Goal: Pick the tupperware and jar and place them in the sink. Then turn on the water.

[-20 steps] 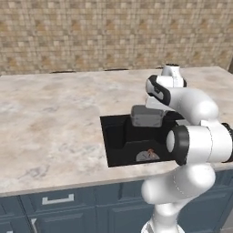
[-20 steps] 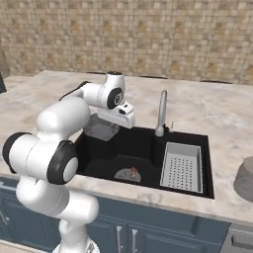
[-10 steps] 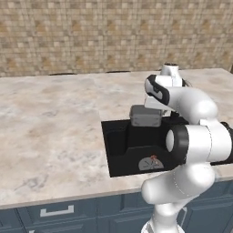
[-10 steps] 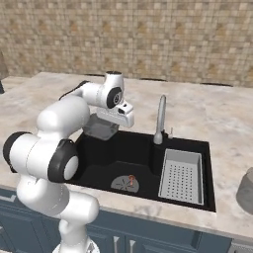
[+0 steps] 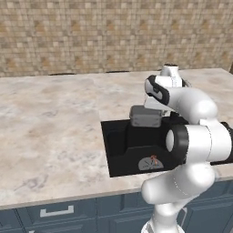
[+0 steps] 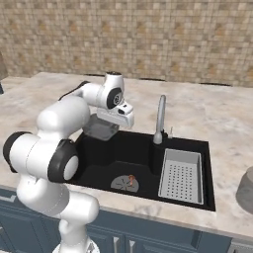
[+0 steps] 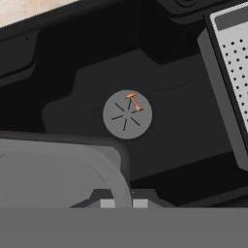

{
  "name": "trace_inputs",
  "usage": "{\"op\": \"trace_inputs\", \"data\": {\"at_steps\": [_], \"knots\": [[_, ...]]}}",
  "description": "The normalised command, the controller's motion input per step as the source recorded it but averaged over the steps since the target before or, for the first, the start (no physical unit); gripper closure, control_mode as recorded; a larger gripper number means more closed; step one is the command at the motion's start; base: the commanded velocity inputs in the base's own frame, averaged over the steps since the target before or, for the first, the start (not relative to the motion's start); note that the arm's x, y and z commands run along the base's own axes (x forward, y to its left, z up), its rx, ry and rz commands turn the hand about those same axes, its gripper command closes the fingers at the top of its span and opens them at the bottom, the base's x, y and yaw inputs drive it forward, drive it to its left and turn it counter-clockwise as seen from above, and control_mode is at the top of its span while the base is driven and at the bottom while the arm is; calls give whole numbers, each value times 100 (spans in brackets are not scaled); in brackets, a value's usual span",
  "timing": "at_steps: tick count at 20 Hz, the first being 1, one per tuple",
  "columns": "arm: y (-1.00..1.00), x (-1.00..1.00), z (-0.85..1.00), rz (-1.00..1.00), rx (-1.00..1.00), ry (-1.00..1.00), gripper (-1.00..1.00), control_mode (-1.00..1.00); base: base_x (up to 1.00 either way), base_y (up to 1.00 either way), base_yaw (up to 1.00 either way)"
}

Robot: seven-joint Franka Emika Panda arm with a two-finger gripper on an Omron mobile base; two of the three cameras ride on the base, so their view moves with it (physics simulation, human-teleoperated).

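Observation:
My gripper point(image 6: 111, 121) is shut on the tupperware point(image 6: 100, 129), a small grey box that hangs above the left part of the black sink point(image 6: 99, 163). From the left base the tupperware point(image 5: 145, 116) sits just below my hand, over the sink point(image 5: 119, 150). In the hand view the tupperware point(image 7: 53, 169) lies against the fingertips point(image 7: 107, 203), with the round grey drain point(image 7: 127, 115) below. The curved silver tap point(image 6: 159, 118) stands at the sink's back edge, and no water runs from it. The jar is on the counter at the far right edge.
A grey perforated tray point(image 6: 182, 175) fills the sink's right part. The grey round jar point(image 6: 245, 190) sits on the counter at the far right edge. Marble counter point(image 5: 50, 127) stretches wide to the sink's left, with a tiled wall behind.
The whole picture has shifted slightly down, so the base has moved a little. The gripper stays shut on the tupperware over the sink's left part.

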Motion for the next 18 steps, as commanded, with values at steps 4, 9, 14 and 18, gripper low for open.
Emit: {"op": "trace_inputs", "data": {"at_steps": [4, 9, 14, 18], "knots": [[0, 26, -55, 0, 0, 3, 100, -100, 0, 0, 0], [0, 28, -55, 0, 0, 1, 100, -100, 0, 0, 0], [1, 10, -52, 0, 0, 1, 100, -100, 0, 0, 0], [0, -3, -56, 0, -2, 4, 100, -100, 0, 0, 0]]}}
